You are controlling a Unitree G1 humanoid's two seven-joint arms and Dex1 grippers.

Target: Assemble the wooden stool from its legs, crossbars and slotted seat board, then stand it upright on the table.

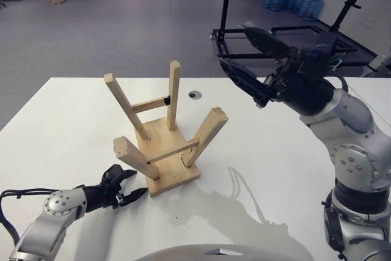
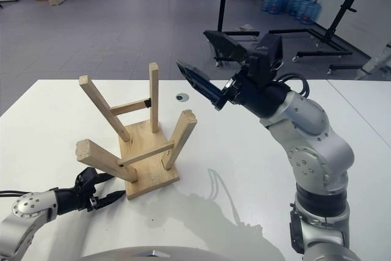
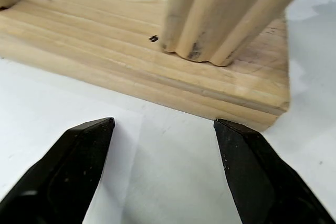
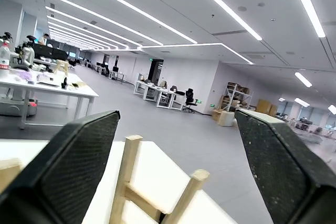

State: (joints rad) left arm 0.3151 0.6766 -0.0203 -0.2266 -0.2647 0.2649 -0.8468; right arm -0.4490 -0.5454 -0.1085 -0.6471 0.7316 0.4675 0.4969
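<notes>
The wooden stool [image 1: 162, 145] is seen upside down near the middle of the white table [image 1: 275, 151]. Its seat board [image 1: 174, 175] lies flat on the tabletop, and four legs are pointed upward and splayed outward. One crossbar [image 1: 149, 104] is fitted between the two far legs, with a dark patch at its right joint. A second crossbar [image 1: 173, 151] is fitted between the near-left leg [image 1: 134, 157] and the right leg [image 1: 208, 132].

The left gripper [image 1: 139, 183] is held low over the table, just near and left of the seat board's near corner. Its jaws are spread moderately. Bare tabletop is seen between them in the left wrist view, and nothing is gripped or touched. In that view the leg is cut off above its foot.

The right gripper [image 1: 233, 44] is raised well above the table, to the right of the stool and apart from it. Its jaws are spread wide and nothing is held.

A small round hole [image 1: 194, 95] is set in the table beyond the stool. How deeply the legs are seated in the board cannot be made out.
</notes>
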